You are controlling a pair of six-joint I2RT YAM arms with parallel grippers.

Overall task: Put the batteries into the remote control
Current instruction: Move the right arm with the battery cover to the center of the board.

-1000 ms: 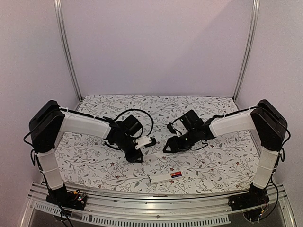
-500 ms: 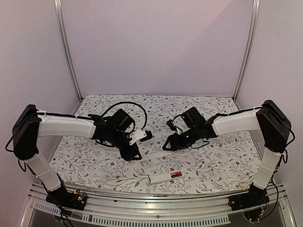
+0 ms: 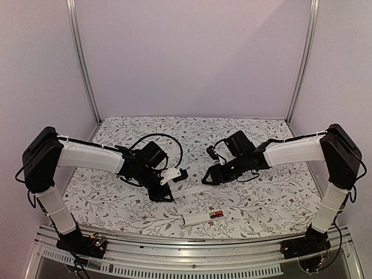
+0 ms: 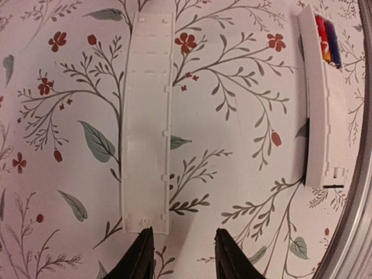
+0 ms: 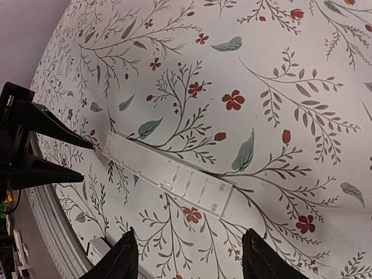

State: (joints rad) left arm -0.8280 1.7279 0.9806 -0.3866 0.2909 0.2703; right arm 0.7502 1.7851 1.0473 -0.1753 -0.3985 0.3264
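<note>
The white remote control [image 3: 202, 218] lies near the table's front edge, bay side up, with the batteries [image 3: 216, 215] showing red and black at its right end. In the left wrist view the remote [image 4: 321, 104] is at the right, the batteries [image 4: 327, 39] at its top end. A thin flat white cover strip [image 3: 187, 192] lies between the grippers; it also shows in the left wrist view [image 4: 146, 122] and the right wrist view [image 5: 168, 174]. My left gripper [image 4: 183, 256] is open and empty, just short of the strip's end. My right gripper [image 5: 189, 261] is open and empty above the strip.
The table wears a floral cloth [image 3: 244, 203]. A metal rail [image 3: 174, 256] runs along the front edge, close to the remote. Frame posts [image 3: 81, 64] stand at the back corners. My left gripper's fingers [image 5: 40, 145] show in the right wrist view, by the strip's far end.
My left arm swung its elbow out to the left and partly back; its gripper stayed by the strip's end. My right gripper edged slightly away from me. Remote and strip have not moved.
</note>
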